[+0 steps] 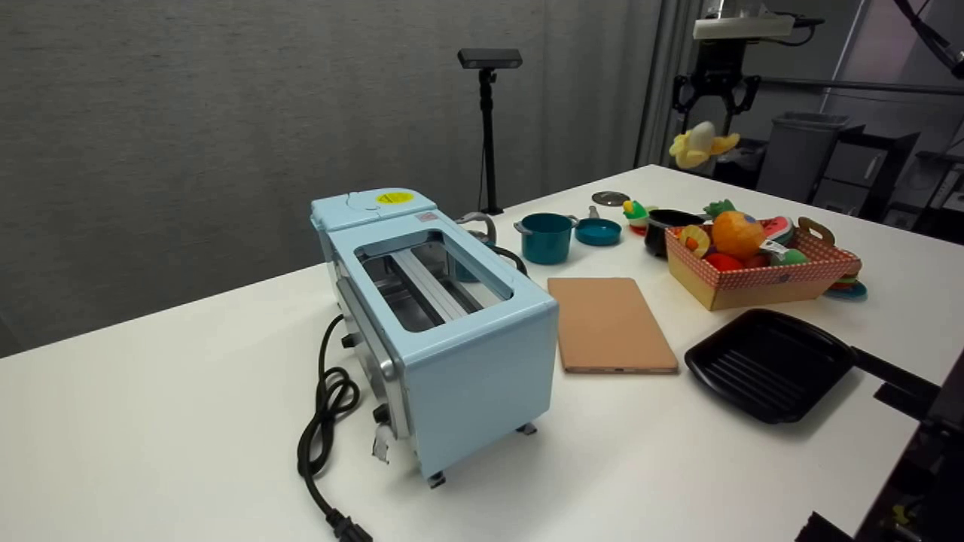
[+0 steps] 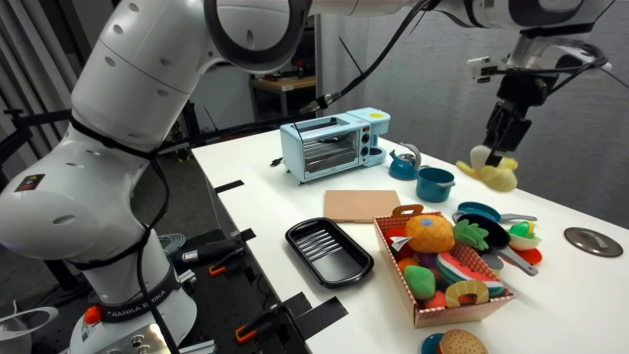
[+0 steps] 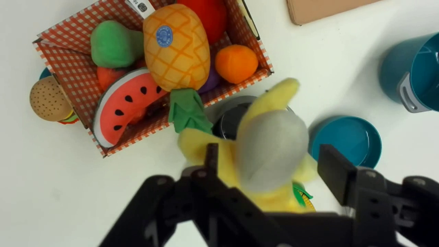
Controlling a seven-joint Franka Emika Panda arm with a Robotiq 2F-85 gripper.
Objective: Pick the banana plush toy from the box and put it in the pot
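Fingers (image 3: 335, 171) releasing banana plush toy (image 3: 269, 152), mid-air

We see the fingers standing partway apart, opening to release the soft toy between them; they flank its pale body, peel flaps splayed. It is falling outside the box (image 1: 753, 296), high above the counter (image 1: 188, 376). The pot (image 1: 547, 245) stands upright just beside the teal pan, mouth uncovered; we judge it ready for a drop.

In an exterior view, the table (image 1: 188, 421) is seen obliquely from above, the toaster (image 1: 482, 376) near at centre; in an exterior view, the robot arm (image 2: 142, 83) is near at left, the toaster farther, upper centre. The wrist view looks steeply down; all share the box (image 3: 70, 63), here upper left.
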